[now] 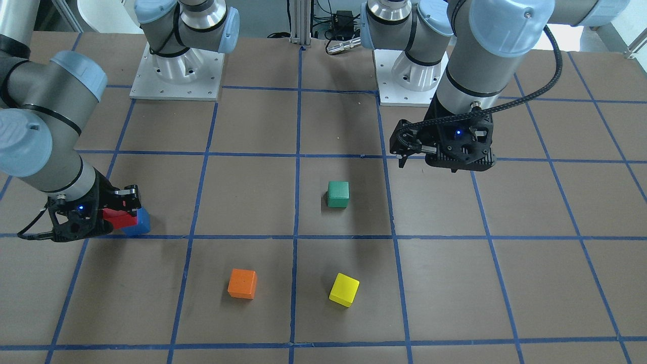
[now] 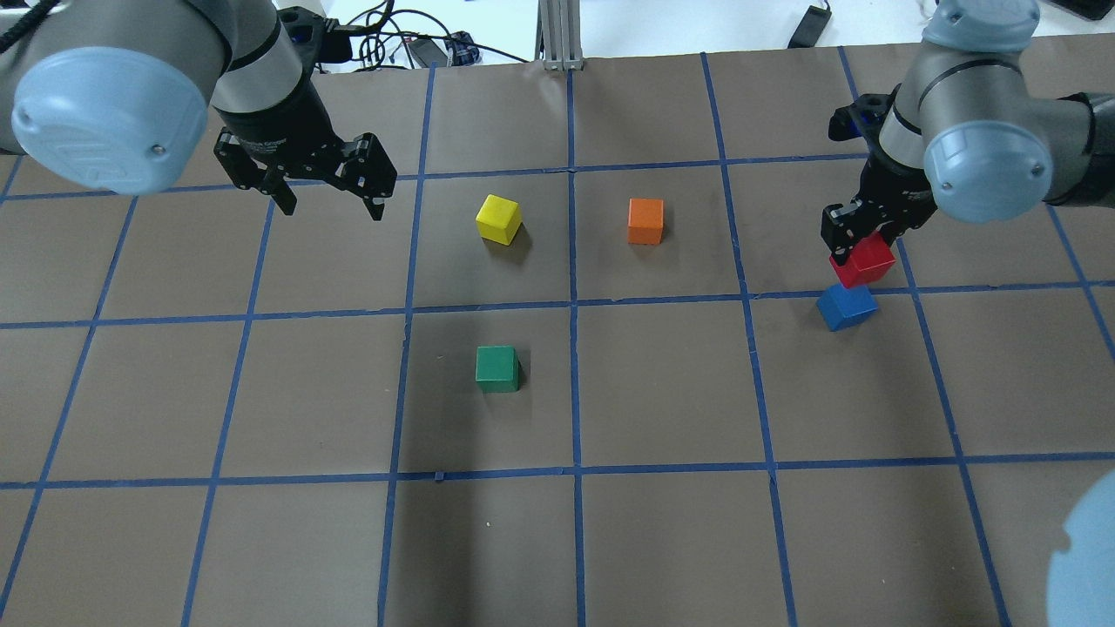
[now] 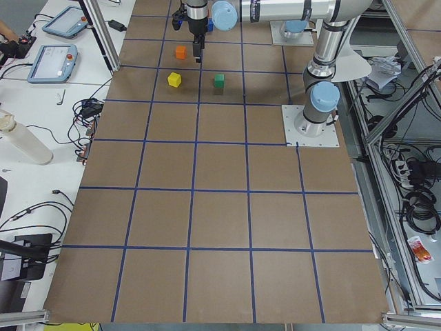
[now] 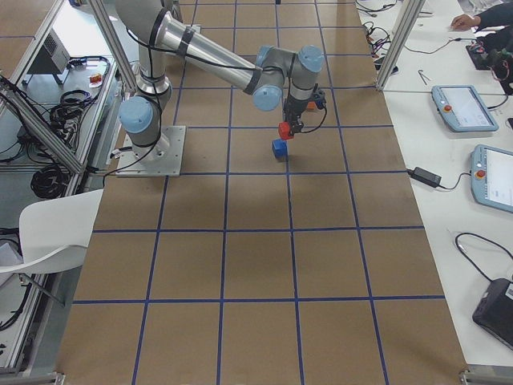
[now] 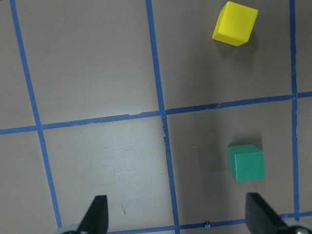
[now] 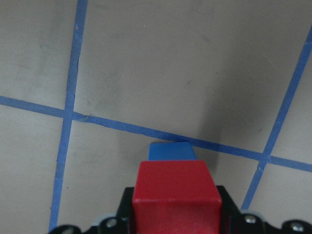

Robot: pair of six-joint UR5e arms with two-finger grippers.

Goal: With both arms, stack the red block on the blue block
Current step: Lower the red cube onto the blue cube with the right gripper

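Observation:
My right gripper [image 2: 858, 248] is shut on the red block [image 2: 863, 261], a small red cube. It holds the red block in the air just above the blue block [image 2: 847, 306], which sits on the table by a blue tape line. In the right wrist view the red block [image 6: 175, 195] fills the space between the jaws and the blue block [image 6: 170, 150] shows below and beyond it. In the front view the red block [image 1: 120, 218] overlaps the blue block [image 1: 140, 222]. My left gripper [image 2: 332, 211] is open and empty, high over the table, far from both blocks.
A green cube [image 2: 497, 367], a yellow cube [image 2: 499, 218] and an orange cube [image 2: 645, 220] lie apart on the middle of the table. The left wrist view shows the green cube [image 5: 245, 162] and the yellow cube [image 5: 234, 23]. The arm bases [image 1: 177, 76] stand at the table's back.

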